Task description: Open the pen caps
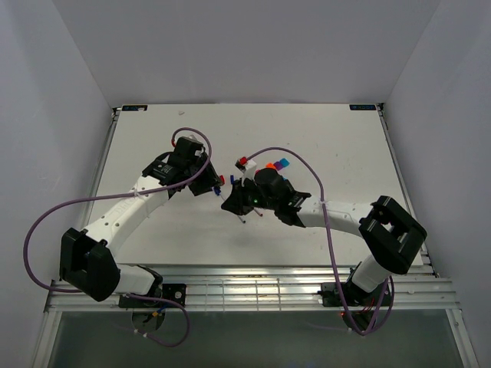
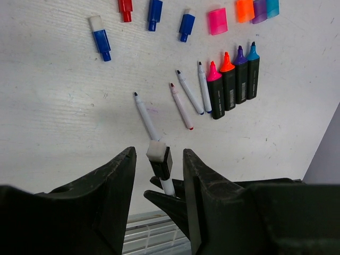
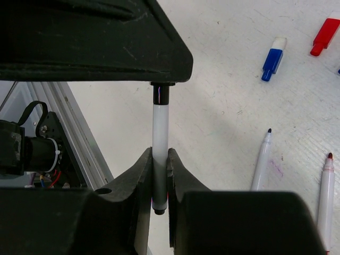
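Observation:
My right gripper point(image 3: 160, 155) is shut on a thin white pen point(image 3: 160, 127) and holds it above the table. The pen's cap point(image 2: 160, 159) is black with a white end. It stands between the fingers of my left gripper point(image 2: 159, 153), which is open with a gap on each side of the cap. In the top view the two grippers meet at mid-table, the left point(image 1: 215, 184) and the right point(image 1: 236, 201). Loose caps lie on the table: red point(image 2: 125, 9), blue point(image 2: 154, 13), pink point(image 2: 217, 21), orange point(image 2: 245, 9), purple point(image 2: 259, 10), cyan point(image 2: 272, 7).
Four black markers point(image 2: 234, 79) with bare coloured tips lie side by side. Several uncapped thin white pens point(image 2: 181, 106) lie beside them. A blue cap with a white end point(image 2: 100, 38) lies apart. A metal rail point(image 1: 245, 287) runs along the near edge of the table.

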### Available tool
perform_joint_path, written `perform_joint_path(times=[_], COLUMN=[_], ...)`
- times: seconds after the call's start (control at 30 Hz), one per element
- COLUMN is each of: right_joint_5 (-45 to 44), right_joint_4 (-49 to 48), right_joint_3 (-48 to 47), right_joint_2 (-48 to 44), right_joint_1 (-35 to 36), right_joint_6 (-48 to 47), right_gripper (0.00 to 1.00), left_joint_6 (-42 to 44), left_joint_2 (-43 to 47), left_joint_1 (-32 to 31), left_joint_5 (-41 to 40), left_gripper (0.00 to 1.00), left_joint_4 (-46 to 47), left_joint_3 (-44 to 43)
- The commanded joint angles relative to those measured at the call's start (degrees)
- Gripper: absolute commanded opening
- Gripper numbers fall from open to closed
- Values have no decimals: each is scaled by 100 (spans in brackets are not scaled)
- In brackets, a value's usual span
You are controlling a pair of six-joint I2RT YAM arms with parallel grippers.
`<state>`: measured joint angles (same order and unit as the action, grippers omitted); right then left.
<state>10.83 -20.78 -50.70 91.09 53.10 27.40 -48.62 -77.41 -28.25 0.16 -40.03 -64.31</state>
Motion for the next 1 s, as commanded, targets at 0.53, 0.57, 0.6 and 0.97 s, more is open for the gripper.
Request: perform_joint_path(times=[0.53,0.57,0.6,0.97], right_joint_5=[-555,-634,-713,-7462], right_joint_4=[12,47,91,3499], right_joint_3=[-353,-344,-353,-2444], right_joint_2=[-117,-126,-161,1410], right_joint_1=[174,192,209,1783], right_joint_6=[-199,-235,-270,-2176], right_gripper=[8,8,8,8], left_joint_6=[-218,-227,-227,-341], left_joint_2=[-108,-117,-125,-749], left_joint_1=[30,47,48,425], left_joint_5=[362,327,309,984], left_gripper=[8,3,0,0], left_joint_4=[268,268,268,-181], left_joint_3=[-20,-46,-55,-406])
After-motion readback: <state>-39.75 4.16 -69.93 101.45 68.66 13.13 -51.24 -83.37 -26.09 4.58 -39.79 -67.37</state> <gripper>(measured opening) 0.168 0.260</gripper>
